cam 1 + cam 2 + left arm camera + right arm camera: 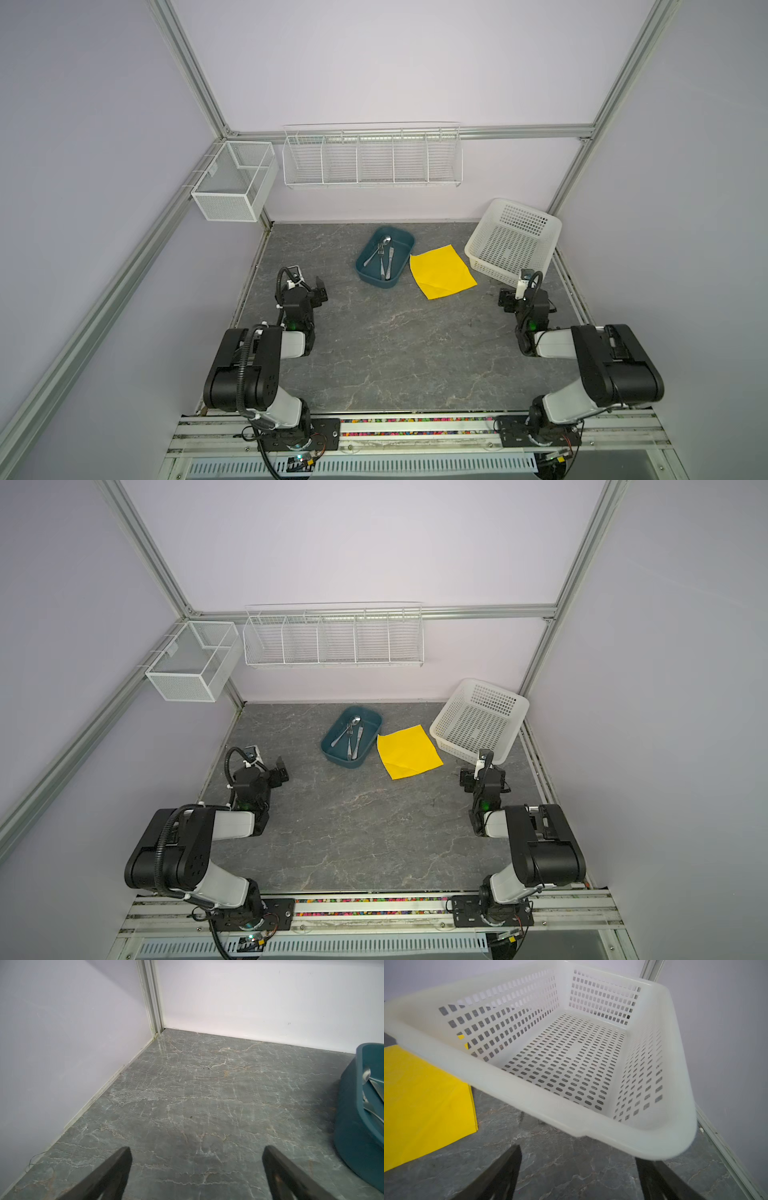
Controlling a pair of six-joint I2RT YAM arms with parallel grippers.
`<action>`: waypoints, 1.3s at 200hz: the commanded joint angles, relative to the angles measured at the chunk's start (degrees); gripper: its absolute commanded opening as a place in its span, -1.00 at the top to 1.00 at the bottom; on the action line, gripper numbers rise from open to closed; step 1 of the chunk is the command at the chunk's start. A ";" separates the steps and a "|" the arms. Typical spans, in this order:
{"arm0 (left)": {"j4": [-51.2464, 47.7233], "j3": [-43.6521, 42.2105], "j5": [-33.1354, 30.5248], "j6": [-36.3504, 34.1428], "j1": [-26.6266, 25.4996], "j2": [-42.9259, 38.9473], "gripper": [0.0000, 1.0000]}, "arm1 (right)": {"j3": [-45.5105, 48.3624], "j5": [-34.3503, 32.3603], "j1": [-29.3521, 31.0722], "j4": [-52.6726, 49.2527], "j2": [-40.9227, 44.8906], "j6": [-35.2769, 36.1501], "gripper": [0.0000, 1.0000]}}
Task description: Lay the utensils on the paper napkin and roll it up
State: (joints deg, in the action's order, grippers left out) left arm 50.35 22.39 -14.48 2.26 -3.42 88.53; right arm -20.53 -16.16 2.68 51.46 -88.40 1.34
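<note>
left tool (319,291) is spread wide and empty, near the teal tray (371,277), front-left of it, so I'd say it's the closer arm. utensils (383,255) lie in that tray, long axis front-to-back, overlapping, hard to separate. paper napkin (441,272) flat right beside the tray; right tool (508,300) spread too, well right of it

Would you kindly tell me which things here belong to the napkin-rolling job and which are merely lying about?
Belong to the job:
- utensils, a spoon, fork and knife lying in the teal tray
- yellow paper napkin, spread flat beside that tray

Just lying about:
- white basket, with nothing in it
- wire rack
- mesh box
</note>
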 commanded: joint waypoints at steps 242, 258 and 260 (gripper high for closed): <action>9.11 -7.57 -2.37 0.90 0.43 -6.98 -0.98 | -1.50 0.87 1.01 -7.57 7.88 0.90 -0.78; -2.74 -4.94 -4.52 3.57 0.41 -13.65 -0.98 | -7.99 0.96 1.00 -26.60 13.30 -1.66 -0.78; -4.87 -4.25 -4.86 4.14 0.45 -14.68 -0.98 | -8.81 1.22 1.01 -28.88 13.88 -1.88 -0.79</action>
State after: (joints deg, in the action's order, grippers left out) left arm 56.23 14.46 -15.99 3.01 -3.38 82.39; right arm -21.80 -14.28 3.44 42.37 -81.49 1.45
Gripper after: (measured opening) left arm 0.992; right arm 0.889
